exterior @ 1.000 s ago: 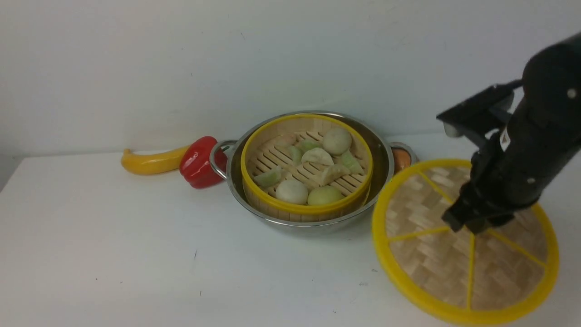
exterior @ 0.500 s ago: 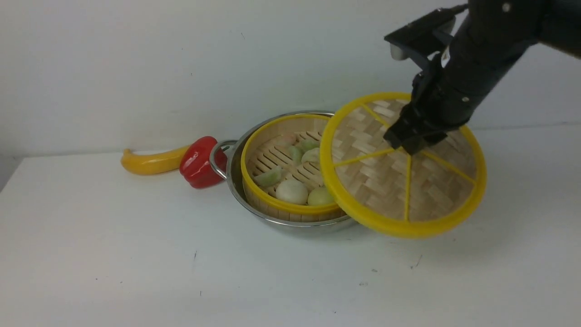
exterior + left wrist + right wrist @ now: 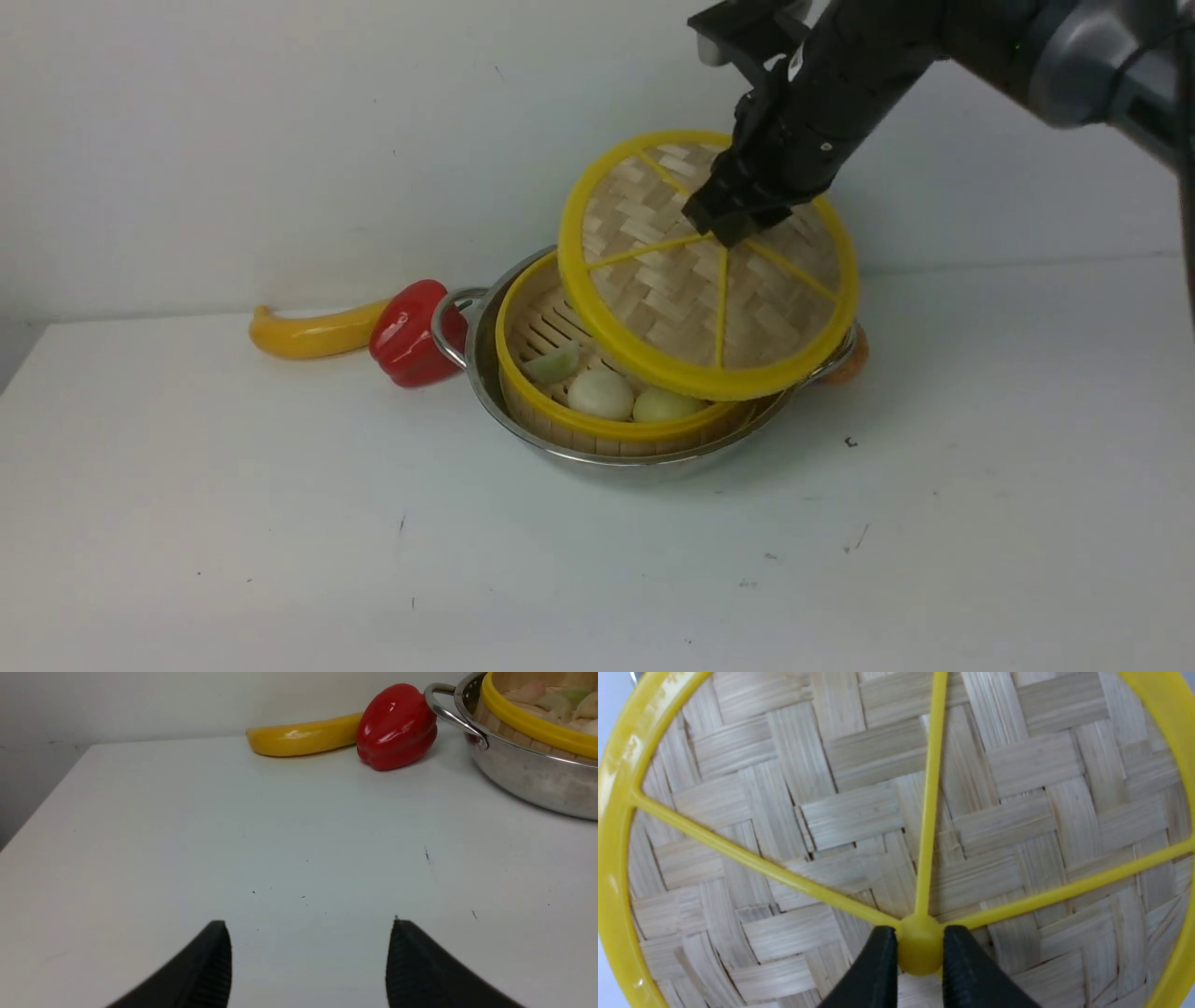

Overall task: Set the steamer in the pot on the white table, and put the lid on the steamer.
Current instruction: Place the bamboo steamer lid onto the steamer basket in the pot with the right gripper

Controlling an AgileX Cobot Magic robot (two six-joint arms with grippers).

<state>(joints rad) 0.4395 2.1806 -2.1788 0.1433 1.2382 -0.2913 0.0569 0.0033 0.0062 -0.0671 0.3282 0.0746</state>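
Lid [image 3: 709, 280] has swung up off the white table [image 3: 233, 513] to hang tilted above the steamer [image 3: 597, 427] seated in the pot [image 3: 481, 369], right gripper [image 3: 726, 224] pinched on its central knob [image 3: 920, 952] for a centred drop; left gripper [image 3: 308, 924] idles wide, empty.

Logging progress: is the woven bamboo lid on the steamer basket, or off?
Off. The round woven-bamboo lid with yellow rim hangs tilted above the yellow-rimmed slatted steamer basket, its knob pinched in the right gripper.
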